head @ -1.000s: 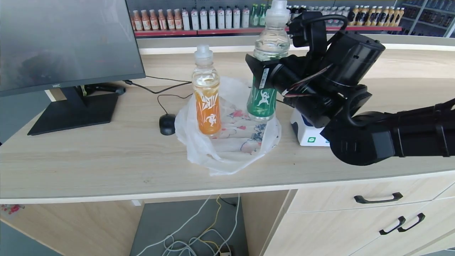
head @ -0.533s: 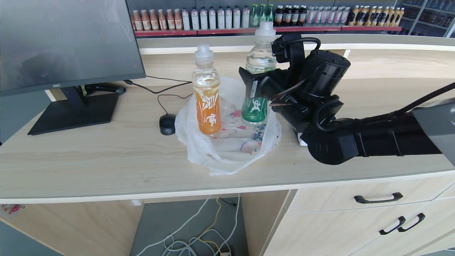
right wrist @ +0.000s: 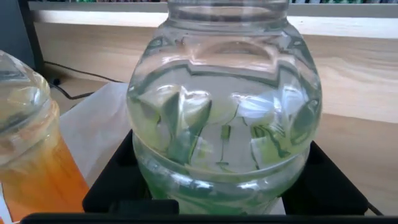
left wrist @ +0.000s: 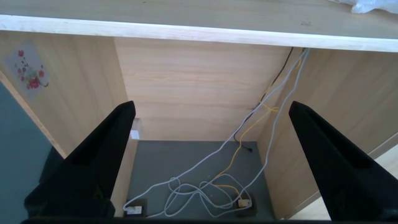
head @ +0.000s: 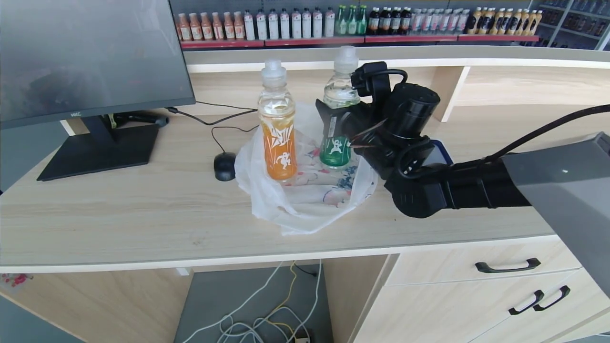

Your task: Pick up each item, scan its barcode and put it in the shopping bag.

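Green-label bottle [head: 336,150] upright, clamped in the right pincer [head: 342,126], jaws closed on its waist. Its base sits at the far edge of the shopping bag [head: 310,200], directly under the pincer; contact unclear. Orange-label bottle [head: 277,138] already stands upright on the bag, just beside the pincer on its left, not touching.

Progress, my read: one item bagged, the second about to be set down, release left to do. Scan status can't be judged.

Both bottles are clear ribbed plastic with bulbous shoulders, white caps and glossy shrink labels. The bag is thin, translucent crinkled film with a floral print, lying slumped open. Counter [head: 143,214] is a smooth pale wood-grain laminate. Left pincer [left wrist: 208,162] is spread wide, holding nothing, in front of the counter edge.
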`<state>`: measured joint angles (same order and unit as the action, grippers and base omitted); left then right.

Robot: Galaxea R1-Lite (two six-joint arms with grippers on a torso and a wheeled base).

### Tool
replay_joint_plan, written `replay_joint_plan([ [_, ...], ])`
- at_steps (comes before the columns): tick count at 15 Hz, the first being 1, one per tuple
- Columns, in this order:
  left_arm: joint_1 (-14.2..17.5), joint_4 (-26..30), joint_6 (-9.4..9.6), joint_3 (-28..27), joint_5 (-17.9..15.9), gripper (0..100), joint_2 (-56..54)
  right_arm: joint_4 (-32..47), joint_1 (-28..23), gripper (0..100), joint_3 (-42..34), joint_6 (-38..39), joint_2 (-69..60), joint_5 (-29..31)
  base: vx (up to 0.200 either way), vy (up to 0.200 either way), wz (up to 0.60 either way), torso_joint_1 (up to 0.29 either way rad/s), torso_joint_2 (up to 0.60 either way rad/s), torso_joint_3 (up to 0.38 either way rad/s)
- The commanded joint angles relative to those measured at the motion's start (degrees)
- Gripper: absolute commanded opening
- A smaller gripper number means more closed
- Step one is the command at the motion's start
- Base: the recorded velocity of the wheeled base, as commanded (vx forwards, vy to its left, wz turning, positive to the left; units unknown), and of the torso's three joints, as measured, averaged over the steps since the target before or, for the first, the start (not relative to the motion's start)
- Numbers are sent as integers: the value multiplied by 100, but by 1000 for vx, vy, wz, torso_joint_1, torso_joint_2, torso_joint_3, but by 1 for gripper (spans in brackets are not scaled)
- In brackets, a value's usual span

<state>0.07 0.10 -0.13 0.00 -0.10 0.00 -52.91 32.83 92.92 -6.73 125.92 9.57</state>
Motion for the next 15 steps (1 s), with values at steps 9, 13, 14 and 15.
replay_joint_plan([
  [9, -7, -1, -4, 0, 1, 100, 0, -18, -75, 0, -46, -13, 232, 10, 0, 0, 0, 0, 0, 0],
  [13, 1, -1, -4, 0, 1, 100, 0, 0, -57, 0, -90, -13, 205, 10, 0, 0, 0, 0, 0, 0],
  [14, 1, -1, -4, 0, 1, 100, 0, 8, -49, 0, -98, -13, 205, 1, 0, 0, 0, 0, 0, 0],
  [15, 1, -1, -4, 0, 1, 100, 0, 8, -40, 0, -142, -13, 196, 10, 0, 0, 0, 0, 0, 0],
])
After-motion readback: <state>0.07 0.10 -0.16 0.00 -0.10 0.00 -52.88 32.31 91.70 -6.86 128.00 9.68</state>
